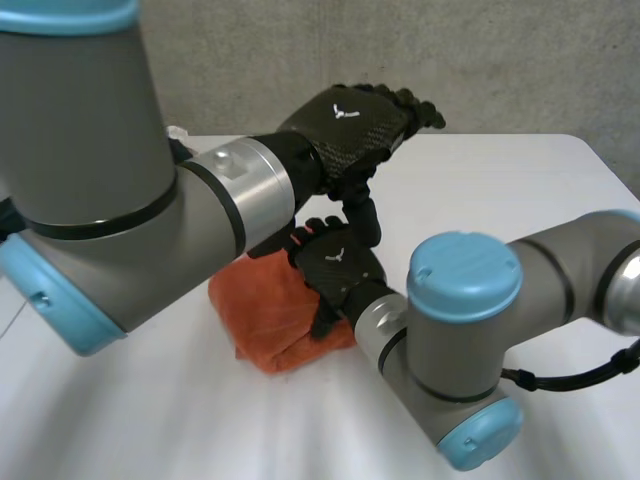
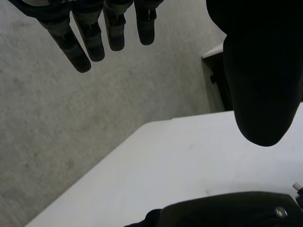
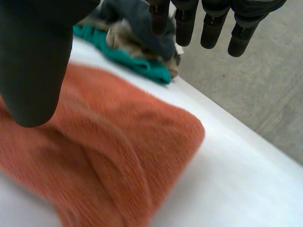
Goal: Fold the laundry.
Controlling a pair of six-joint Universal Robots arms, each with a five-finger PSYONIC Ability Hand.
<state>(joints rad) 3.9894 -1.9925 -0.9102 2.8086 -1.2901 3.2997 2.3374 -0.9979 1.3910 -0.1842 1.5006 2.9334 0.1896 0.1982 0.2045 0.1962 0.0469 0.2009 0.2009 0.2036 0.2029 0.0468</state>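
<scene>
Step in hand, by my reading: reaching to grasp the crumpled orange towel (image 1: 270,315), which lies as a thick bundle near the middle of the white table (image 1: 500,180). To do it well, lower the right hand onto the towel and close the fingers on the cloth (bundle looks lumpy, not crisp). Right hand (image 1: 335,262) hovers over the towel's 2 o'clock corner, fingers straight and spread, thumb apart, gripping nothing; contact with the cloth unclear. Left hand (image 1: 350,118) hangs above the table at 12 o'clock of the right, fingers straight, empty. Unfolded laundry pile (image 3: 137,47) lies beyond the right hand's fingertips.
</scene>
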